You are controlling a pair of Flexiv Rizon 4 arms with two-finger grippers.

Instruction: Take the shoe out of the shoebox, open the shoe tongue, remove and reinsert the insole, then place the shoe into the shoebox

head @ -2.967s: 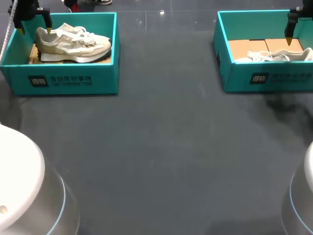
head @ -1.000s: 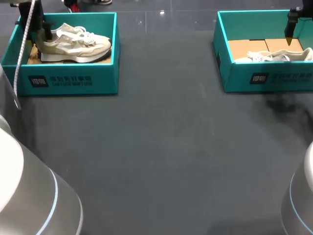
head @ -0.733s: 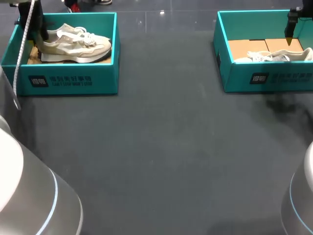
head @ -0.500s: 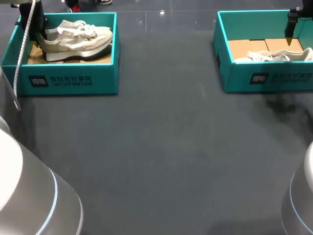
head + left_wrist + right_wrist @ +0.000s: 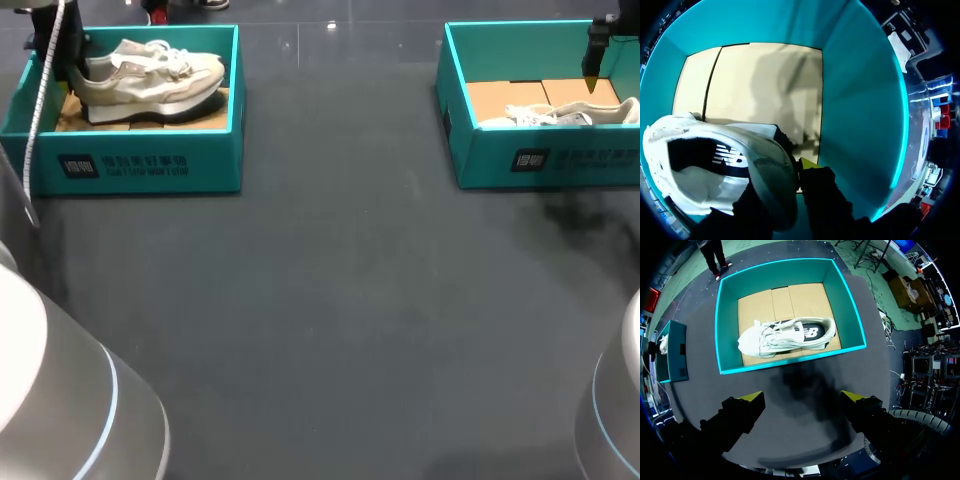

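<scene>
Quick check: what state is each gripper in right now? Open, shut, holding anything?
Left gripper: shut on the shoe, at its heel.
Right gripper: open, holding nothing.

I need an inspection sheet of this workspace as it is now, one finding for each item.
Surface: dark grey table.
Job's things: left shoe inside the left box; right shoe upright on its sole in the right box.
Clutter: nothing seen.
Grippers: left gripper shut on the left shoe's heel; right gripper open, high above the table in front of the right box.
Cables: one cable hangs along the left arm.
Surroundings: a person stands beyond the boxes; equipment around the room.
</scene>
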